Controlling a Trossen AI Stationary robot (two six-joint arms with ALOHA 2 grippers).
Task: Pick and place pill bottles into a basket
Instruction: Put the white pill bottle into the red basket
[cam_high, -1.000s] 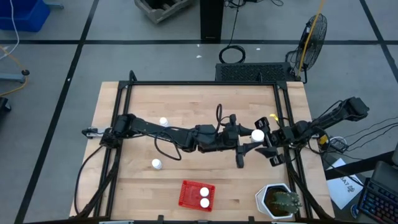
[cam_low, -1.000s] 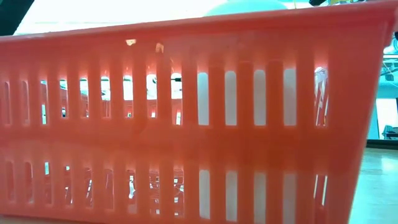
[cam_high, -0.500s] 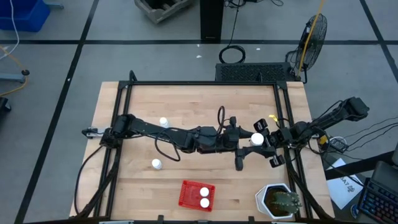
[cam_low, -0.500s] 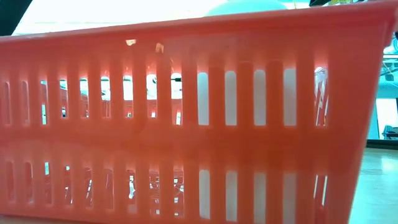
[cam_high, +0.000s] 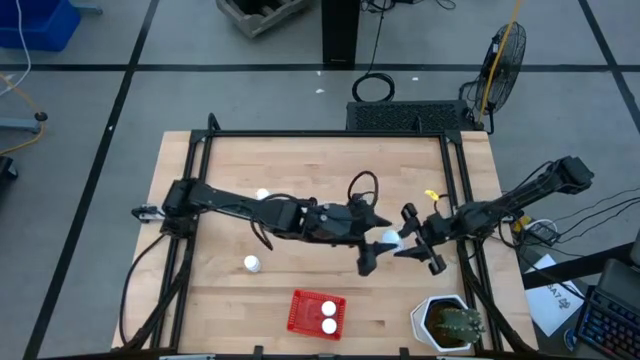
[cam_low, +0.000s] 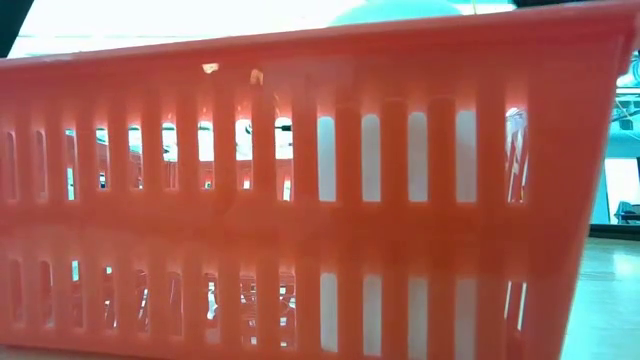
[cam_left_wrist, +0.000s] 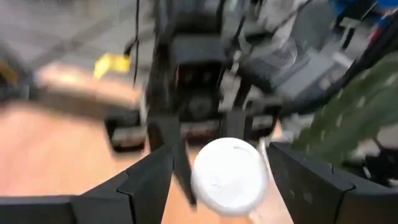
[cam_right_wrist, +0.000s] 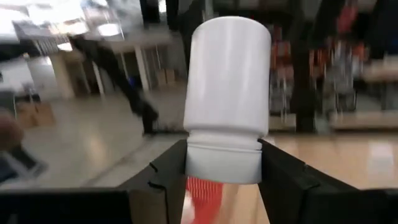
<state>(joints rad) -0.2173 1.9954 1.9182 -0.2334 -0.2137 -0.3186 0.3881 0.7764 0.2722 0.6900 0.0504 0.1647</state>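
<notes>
High view: my two tools meet right of centre in the frame. The right tool (cam_high: 412, 243) grips a bottle (cam_high: 388, 237), and the left tool (cam_high: 377, 243) stands open around or just beside that same bottle; I cannot tell from here whether its fingers touch it. The basket (cam_high: 303, 304) sits at lower centre with two bottles (cam_high: 325, 317) inside. Two more stand on the tabletop (cam_high: 320, 160) at left, one (cam_high: 252, 264) lower, one (cam_high: 262, 195) higher beside the left arm. A plant pot (cam_high: 445, 322) is at lower right.

Low view: the basket wall (cam_low: 300, 180) fills the frame; neither tool shows.

Left wrist view: the bottle's base (cam_left_wrist: 230, 174) faces me between my spread fingers (cam_left_wrist: 143, 186), with gaps on both sides.

Right wrist view: the fingers (cam_right_wrist: 165, 171) clamp the bottle (cam_right_wrist: 229, 93) at its cap end, the rest standing clear.

I judge it light, rigid and smooth, so likely to twist or slip in a narrow hold. Best taken across the middle of the body, fingers square on.
</notes>
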